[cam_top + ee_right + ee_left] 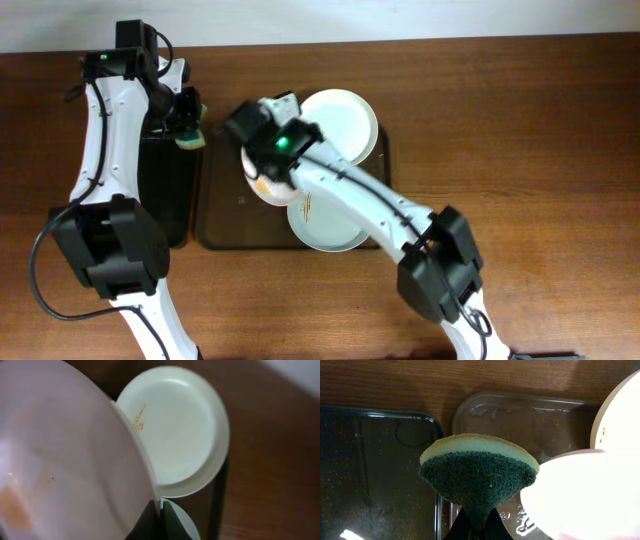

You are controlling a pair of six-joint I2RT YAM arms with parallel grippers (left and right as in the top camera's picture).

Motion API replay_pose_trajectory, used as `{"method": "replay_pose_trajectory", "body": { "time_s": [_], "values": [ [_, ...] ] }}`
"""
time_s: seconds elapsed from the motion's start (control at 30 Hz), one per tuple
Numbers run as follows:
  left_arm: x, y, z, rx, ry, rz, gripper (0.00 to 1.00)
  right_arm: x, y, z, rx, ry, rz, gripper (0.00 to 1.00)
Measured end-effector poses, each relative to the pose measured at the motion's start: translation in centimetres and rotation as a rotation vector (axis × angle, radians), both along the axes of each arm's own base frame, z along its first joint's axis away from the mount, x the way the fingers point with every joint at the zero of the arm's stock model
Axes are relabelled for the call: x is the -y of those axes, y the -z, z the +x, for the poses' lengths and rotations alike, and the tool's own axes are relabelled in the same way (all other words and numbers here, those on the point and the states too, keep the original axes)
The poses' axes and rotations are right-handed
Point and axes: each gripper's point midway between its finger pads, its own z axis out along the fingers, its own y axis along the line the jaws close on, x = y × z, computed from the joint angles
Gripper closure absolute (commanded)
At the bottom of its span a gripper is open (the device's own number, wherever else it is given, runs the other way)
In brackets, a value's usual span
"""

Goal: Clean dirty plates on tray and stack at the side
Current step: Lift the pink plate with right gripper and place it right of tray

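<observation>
Left plate [262, 182] sits over the left part of the tray [225, 228]. It is tilted, with an orange smear on its face, and is mostly hidden under the right wrist in the overhead view. Right pincer [159, 521] is clamped on its rim, fingers closed down to plate thickness.

Far plate [345, 120] is on the tray's far right corner and has an orange smear on its face. Near plate [322, 225] is at the near edge, with a thin orange streak on it and the right arm crossing over it.

Left pincer [477, 527] is closed on a sponge [479, 472], green scouring face toward the camera, yellow layer behind. The sponge hangs above the seam between the tray and the narrow black tray [168, 200] to its left, just beside the left plate; can't tell if they touch.

Both trays rest on the wooden table [520, 120].
</observation>
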Motion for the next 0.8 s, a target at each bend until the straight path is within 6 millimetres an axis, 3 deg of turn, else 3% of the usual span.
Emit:
{"method": "replay_pose_trajectory", "body": {
  "time_s": [0.2, 0.37, 0.7, 0.8],
  "values": [
    [0.0, 0.0, 0.0, 0.001, 0.0, 0.0, 0.99, -2.5, -5.4, -2.8, 0.327, -0.035, -0.268, 0.96],
    [0.0, 0.0, 0.0, 0.001, 0.0, 0.0, 0.99, -2.2, -8.1, -3.2, 0.464, -0.004, -0.366, 0.96],
    [0.0, 0.0, 0.0, 0.001, 0.0, 0.0, 0.99, -1.9, -9.0, -3.5, 0.506, 0.006, -0.413, 0.96],
    [0.0, 0.0, 0.0, 0.001, 0.0, 0.0, 0.99, -2.2, -7.6, -3.7, 0.44, -0.014, -0.368, 0.96]
  ]
}}
